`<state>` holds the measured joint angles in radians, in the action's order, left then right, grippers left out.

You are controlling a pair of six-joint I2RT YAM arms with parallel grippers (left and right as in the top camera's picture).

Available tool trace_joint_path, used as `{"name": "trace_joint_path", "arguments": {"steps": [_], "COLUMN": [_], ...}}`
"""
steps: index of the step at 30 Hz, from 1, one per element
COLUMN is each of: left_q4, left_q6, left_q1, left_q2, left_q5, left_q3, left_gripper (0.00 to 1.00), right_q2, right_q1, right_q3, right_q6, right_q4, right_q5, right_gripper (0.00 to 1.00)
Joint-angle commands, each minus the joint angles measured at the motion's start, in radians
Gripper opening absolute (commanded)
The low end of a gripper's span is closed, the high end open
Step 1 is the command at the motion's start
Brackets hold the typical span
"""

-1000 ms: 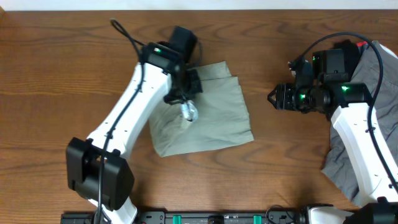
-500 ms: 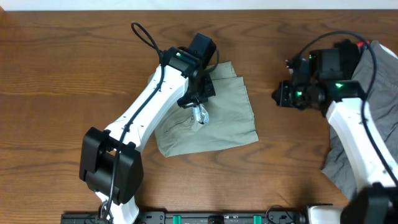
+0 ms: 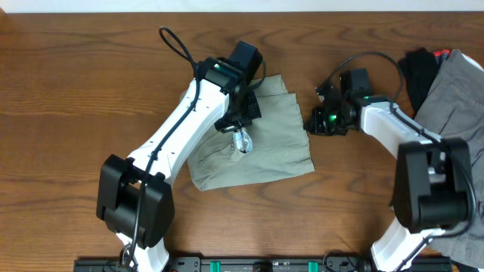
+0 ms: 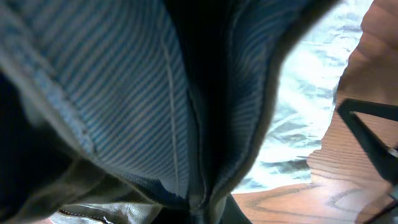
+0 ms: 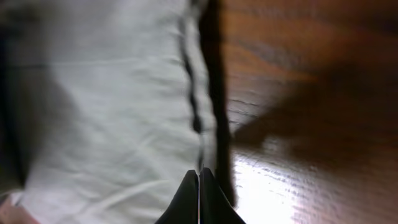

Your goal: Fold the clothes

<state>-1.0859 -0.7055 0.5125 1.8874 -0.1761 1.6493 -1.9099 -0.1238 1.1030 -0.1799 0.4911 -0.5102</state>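
Overhead view, near edge to far.

1. Table: dark wood-grain top.
2. Left arm: white links rose from a black base at the near edge and slanted away and rightward, with the wrist bent down. Left gripper: pointed down onto the middle of the shorts, jaws clenched. A raised pleat of woven cloth, gathered close to the lens, filled the left wrist view, so the gripper was grasping a fold of the shorts.
3. Shorts: pale khaki-green, folded to a rough rectangle, lying at table centre between the two grippers.
4. Right arm: black base at the near right, forearm reaching away and then leftward, low over the table. Right gripper: at the right-hand edge of the shorts. In the right wrist view its fingers were pressed together tip to tip over the hem; whether the hem was caught could not be told.
5. Grey garment: heaped at the far right edge.
6. Black cloth: small, beside the grey garment on its far left.
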Motion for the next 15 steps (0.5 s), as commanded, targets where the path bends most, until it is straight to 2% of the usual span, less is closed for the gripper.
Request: {"name": "trace_joint_path", "arguments": {"steps": [1,6,10,15], "left_q4": [-0.015,-0.024,-0.060,-0.160], "left_q6": [0.020,0.036,0.054,0.085], "left_q1": [-0.002,-0.002,-0.002,0.010], "left_q2": [-0.006,-0.006,-0.008,-0.008], "left_q5": [0.001,0.001,0.001,0.002], "left_q3": [0.038,0.048,0.074,0.224], "left_gripper": [0.06,0.06,0.06,0.06], "right_q2": [-0.055,-0.103,-0.105,-0.105], "right_q1": [-0.009,-0.018,-0.018,-0.018], "right_q3": [-0.007,-0.007,-0.007,-0.008], "right_q6": [-0.021,-0.021,-0.021,-0.021], "right_q4": [-0.008,-0.012,0.003,0.040], "right_q5": [-0.039,-0.049,0.024,0.083], "right_gripper": [0.02,0.02,0.01,0.01]}}
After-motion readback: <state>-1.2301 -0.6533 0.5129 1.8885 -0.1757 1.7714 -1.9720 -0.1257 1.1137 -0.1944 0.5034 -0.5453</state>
